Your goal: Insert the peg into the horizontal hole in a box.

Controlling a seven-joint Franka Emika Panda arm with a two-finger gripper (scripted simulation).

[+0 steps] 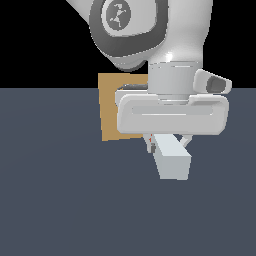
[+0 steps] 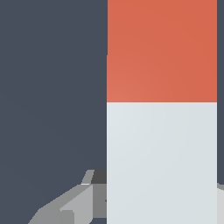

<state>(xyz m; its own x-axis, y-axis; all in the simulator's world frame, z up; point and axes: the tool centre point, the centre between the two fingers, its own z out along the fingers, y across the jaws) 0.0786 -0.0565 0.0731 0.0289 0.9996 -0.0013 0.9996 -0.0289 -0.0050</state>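
While peg (image 1: pixel 172 159) pokes its white-grey end toward ext. cam, fingers (image 1: pixel 167 141) clamp it just under white hand, peg held off dark desk (image 1: pixel 60 200), red end fills wrist view w/ grey below, tan box (image 1: pixel 111 107) behind gripper, hole hidden.

Flat, even, shadowless render lighting; sharp focus.

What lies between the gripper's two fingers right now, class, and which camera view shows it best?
The peg lies between them: the gripper is shut on its white-grey part. The wrist view shows it best, with a finger beside the peg and the red-orange end beyond.
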